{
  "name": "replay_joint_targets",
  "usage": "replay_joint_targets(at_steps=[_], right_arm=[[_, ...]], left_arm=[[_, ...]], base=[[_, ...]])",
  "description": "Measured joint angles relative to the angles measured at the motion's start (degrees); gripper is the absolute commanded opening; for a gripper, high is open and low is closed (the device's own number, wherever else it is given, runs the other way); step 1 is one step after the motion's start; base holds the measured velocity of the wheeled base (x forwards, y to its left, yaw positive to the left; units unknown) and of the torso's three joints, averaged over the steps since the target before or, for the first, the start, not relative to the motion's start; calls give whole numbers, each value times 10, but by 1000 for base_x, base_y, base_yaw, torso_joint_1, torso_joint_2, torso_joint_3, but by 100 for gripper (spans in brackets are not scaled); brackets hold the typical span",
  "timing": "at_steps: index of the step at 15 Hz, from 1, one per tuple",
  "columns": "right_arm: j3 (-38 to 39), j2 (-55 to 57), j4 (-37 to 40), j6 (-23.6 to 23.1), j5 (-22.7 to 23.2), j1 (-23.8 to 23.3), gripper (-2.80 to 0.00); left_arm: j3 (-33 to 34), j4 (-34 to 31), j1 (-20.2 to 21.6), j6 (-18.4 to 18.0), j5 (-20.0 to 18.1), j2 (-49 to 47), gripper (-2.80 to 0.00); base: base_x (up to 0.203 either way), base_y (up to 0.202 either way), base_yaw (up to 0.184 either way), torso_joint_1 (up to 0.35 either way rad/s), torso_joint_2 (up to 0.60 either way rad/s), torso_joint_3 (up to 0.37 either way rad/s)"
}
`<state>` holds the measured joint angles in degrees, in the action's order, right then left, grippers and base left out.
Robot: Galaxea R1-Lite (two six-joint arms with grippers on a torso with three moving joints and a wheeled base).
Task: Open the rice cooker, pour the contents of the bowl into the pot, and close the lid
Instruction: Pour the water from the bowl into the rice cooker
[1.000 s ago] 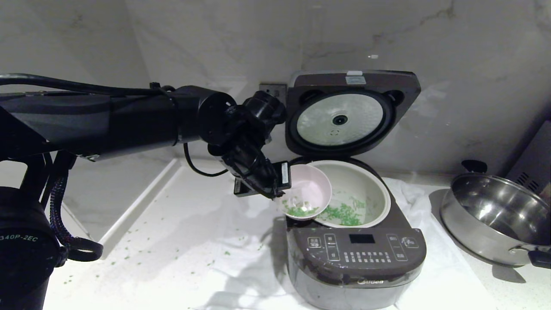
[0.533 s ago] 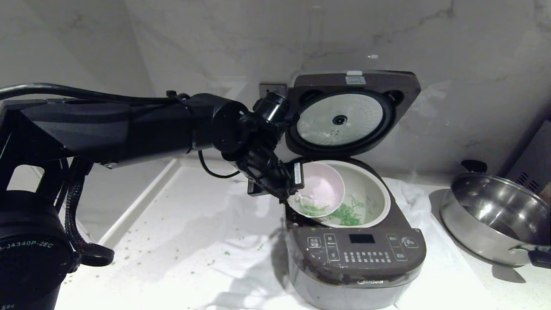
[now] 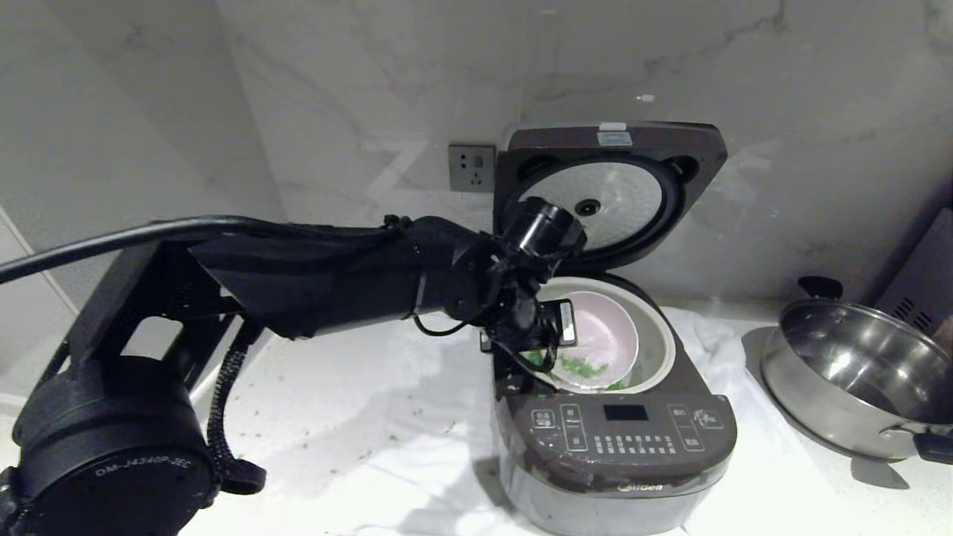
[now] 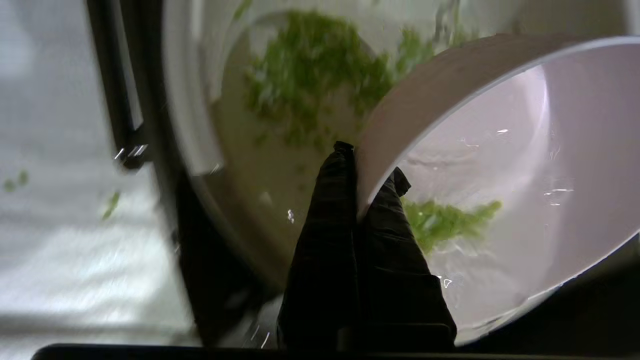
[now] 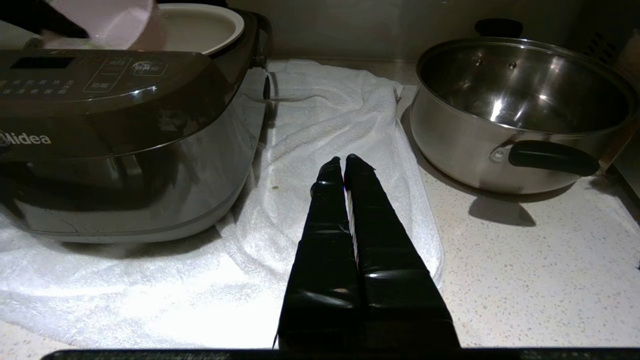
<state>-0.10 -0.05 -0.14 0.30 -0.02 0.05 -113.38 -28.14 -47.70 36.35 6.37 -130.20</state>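
Observation:
The dark brown rice cooker point(image 3: 618, 447) stands open, its lid point(image 3: 607, 193) upright against the wall with the pale inner plate facing me. My left gripper point(image 3: 547, 346) point(image 4: 371, 162) is shut on the rim of the pink bowl point(image 3: 603, 339) point(image 4: 525, 150), one finger inside and one outside. The bowl hangs tilted over the pale pot point(image 3: 659, 335). Green contents point(image 3: 584, 366) point(image 4: 450, 220) cling near the bowl's low edge. More green bits point(image 4: 310, 75) lie in the pot. My right gripper point(image 5: 345, 161) is shut and empty, held high above the table top.
A shiny steel pan point(image 3: 849, 372) point(image 5: 520, 105) with black handles stands to the right. A white towel point(image 5: 325, 115) lies under the cooker. Green bits point(image 3: 357, 447) are scattered on the counter at left. A wall socket point(image 3: 472, 168) is behind the cooker, and a grey box point(image 3: 923, 275) is at the far right.
My left arm has carried the bowl rightward from the cooker's left edge to over the pot and tipped it further. The right arm has not moved.

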Motion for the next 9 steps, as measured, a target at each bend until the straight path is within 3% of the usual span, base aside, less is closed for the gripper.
replay_joint_targets(at_steps=[5, 9], right_arm=[[0, 0, 0, 1, 0, 0, -280], [0, 0, 0, 0, 0, 0, -280]], left_arm=[[23, 156, -10, 39, 68, -25, -280], [116, 372, -9, 35, 86, -35, -280]], base=[[0, 0, 0, 0, 0, 0], [0, 0, 0, 0, 0, 0]])
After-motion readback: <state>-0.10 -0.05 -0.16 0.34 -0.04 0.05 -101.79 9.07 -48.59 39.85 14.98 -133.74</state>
